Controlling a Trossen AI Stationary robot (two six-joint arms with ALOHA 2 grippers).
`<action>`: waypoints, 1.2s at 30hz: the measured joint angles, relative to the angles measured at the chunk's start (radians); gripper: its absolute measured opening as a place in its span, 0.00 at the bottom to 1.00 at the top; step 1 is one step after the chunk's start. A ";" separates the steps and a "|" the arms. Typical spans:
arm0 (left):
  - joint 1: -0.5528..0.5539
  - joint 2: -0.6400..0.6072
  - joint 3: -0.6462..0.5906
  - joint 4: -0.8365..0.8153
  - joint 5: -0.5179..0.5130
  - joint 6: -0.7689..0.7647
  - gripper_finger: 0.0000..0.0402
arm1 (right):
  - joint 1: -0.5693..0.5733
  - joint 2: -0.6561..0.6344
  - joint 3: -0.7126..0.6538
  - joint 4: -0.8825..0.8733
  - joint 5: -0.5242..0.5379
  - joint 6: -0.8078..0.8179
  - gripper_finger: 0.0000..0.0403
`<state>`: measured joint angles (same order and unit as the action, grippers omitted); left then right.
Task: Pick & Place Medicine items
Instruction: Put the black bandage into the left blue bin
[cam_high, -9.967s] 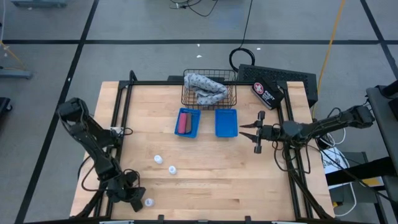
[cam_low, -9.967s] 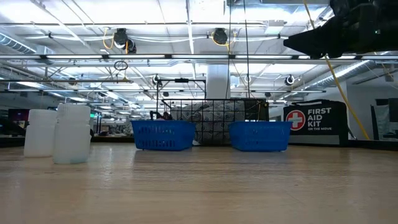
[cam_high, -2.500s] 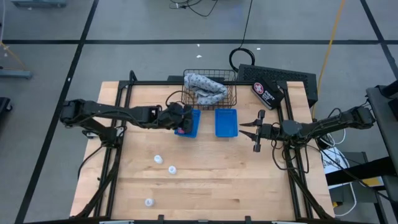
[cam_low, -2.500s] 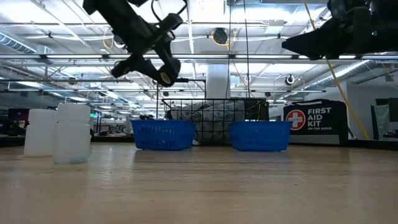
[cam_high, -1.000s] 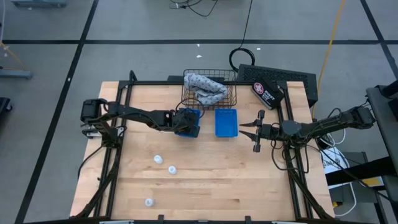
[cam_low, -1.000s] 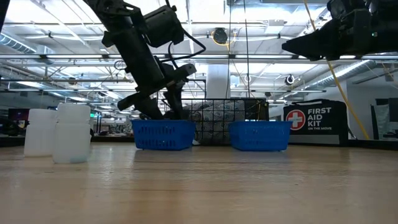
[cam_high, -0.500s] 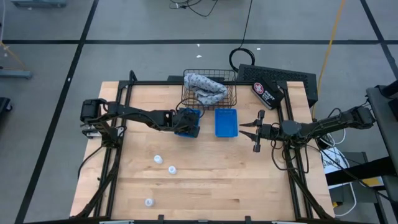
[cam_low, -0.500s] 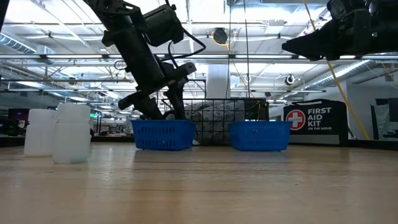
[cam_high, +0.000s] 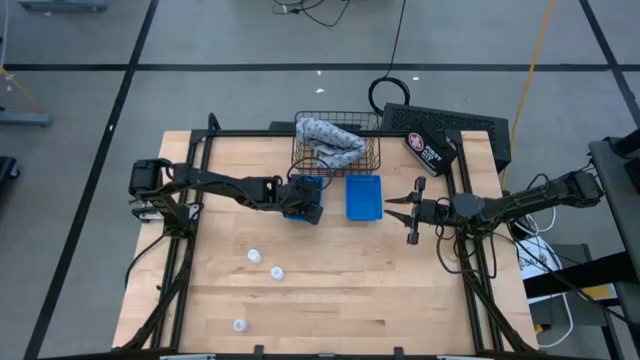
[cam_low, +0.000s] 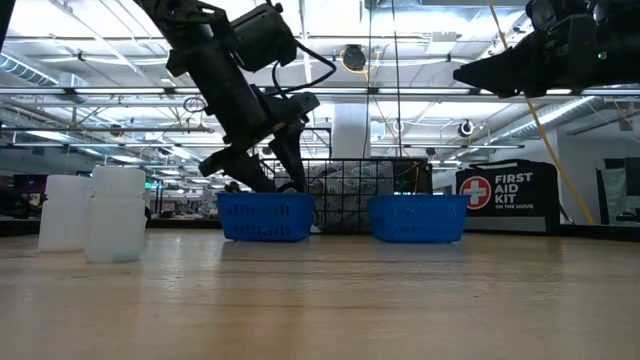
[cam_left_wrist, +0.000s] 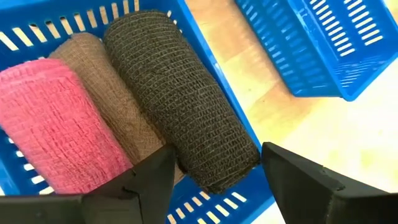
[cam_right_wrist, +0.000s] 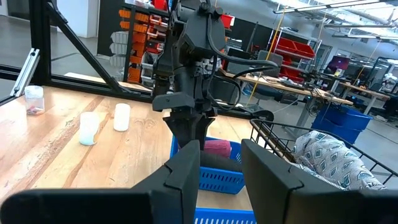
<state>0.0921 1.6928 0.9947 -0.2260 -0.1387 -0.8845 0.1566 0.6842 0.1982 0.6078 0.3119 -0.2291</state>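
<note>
Since half second ago: left gripper (cam_low: 262, 172) lifted slightly above left bin (cam_high: 303, 198), fingers spread, holding nothing. Black roll (cam_left_wrist: 180, 99) lies in bin directly under gap between fingers, beside brown roll (cam_left_wrist: 102, 106) and pink roll (cam_left_wrist: 53, 124), all three touching. Three bottles (cam_high: 254, 256) on table, well apart from gripper. Right gripper (cam_high: 398, 212) beside right bin (cam_high: 363, 197), fingers narrowly parted, empty.

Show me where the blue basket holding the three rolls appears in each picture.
High view: basket at table centre, partly under the left tool.
Low view: left of the two blue baskets.
Left wrist view: fills the frame, rolls inside.
Right wrist view: centre, below the left arm.
Shared landmark: the empty blue basket beside it.
</note>
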 joint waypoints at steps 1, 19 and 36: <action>0.000 0.000 0.000 0.000 0.000 0.001 0.61 | 0.000 0.000 0.000 0.000 0.000 0.000 0.26; 0.049 -0.040 -0.001 -0.012 0.149 0.199 0.61 | 0.000 0.000 0.000 -0.006 0.000 0.000 0.26; 0.068 -0.054 0.000 0.028 0.134 0.210 0.58 | 0.000 0.000 0.000 -0.012 0.002 0.000 0.26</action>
<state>0.1604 1.6390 0.9943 -0.1980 -0.0044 -0.6742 0.1566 0.6841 0.1982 0.5962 0.3143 -0.2291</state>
